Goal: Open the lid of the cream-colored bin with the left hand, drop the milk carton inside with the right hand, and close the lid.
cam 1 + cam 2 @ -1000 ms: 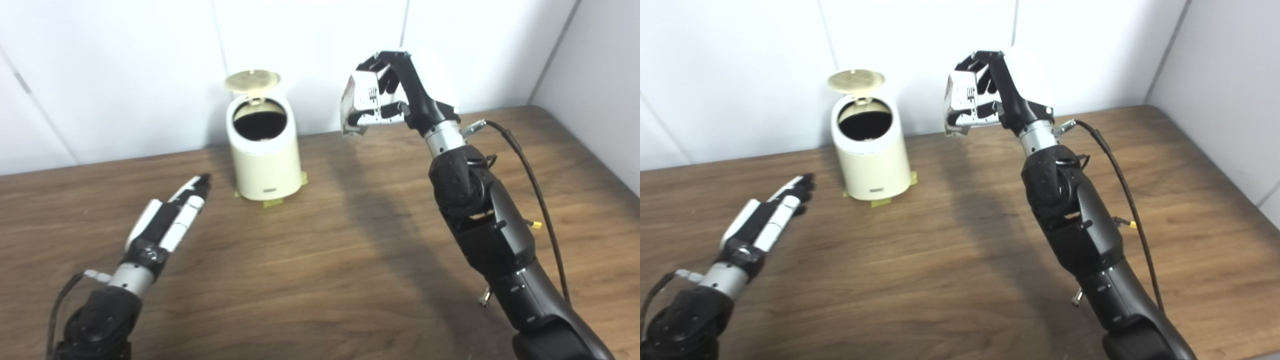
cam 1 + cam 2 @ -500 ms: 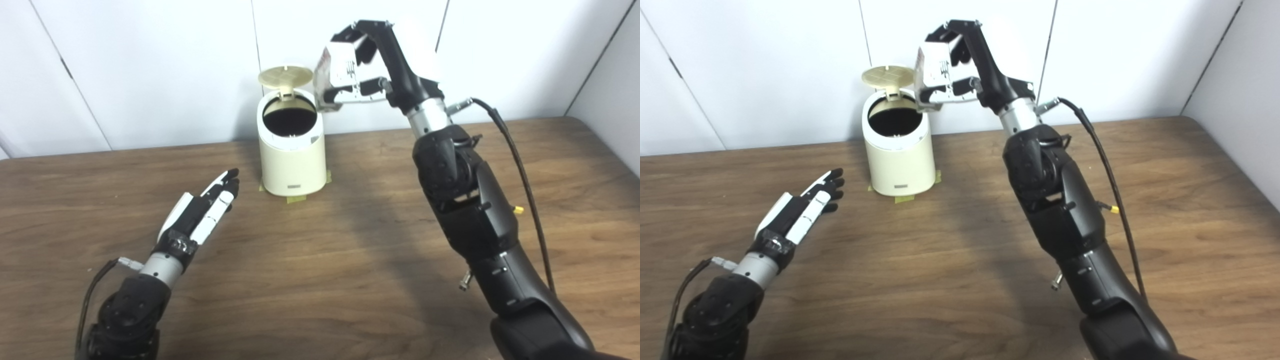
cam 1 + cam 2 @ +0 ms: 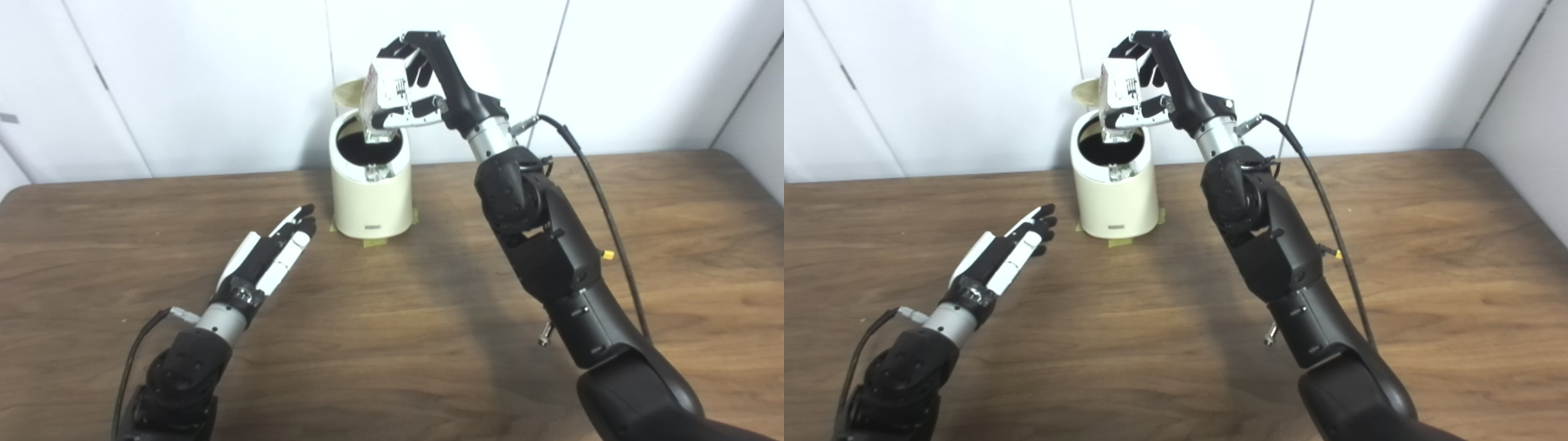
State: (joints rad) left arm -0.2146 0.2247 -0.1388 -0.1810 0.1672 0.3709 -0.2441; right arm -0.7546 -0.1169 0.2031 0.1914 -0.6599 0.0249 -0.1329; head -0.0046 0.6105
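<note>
1. A cream-coloured cylindrical plastic bin [image 3: 370,199] is seen standing upright near the far edge of a brown wood-grain table [image 3: 392,343], close to the white panelled wall [image 3: 202,79].
2. The bin's round cream lid [image 3: 1085,92] is raised behind the opening, so the dark interior is exposed; most of the lid is hidden behind the carton.
3. Small pieces of yellowish tape [image 3: 375,242] are seen on the table at the foot of the bin.
4. A white and silver milk carton with dark print [image 3: 384,107] is held by the right hand [image 3: 422,92], whose black fingers are closed around it from above and below.
5. The carton is held in the air directly over the bin's open mouth, tilted, its lower end just above the rim.
6. The black right arm [image 3: 1274,263] is stretched up and forward from the lower right, with a black cable [image 3: 1323,202] running along it.
7. The left hand [image 3: 269,260], black and white, is held flat and empty above the table, its fingers straight, close together and pointing towards the bin, near it but not touching.
</note>
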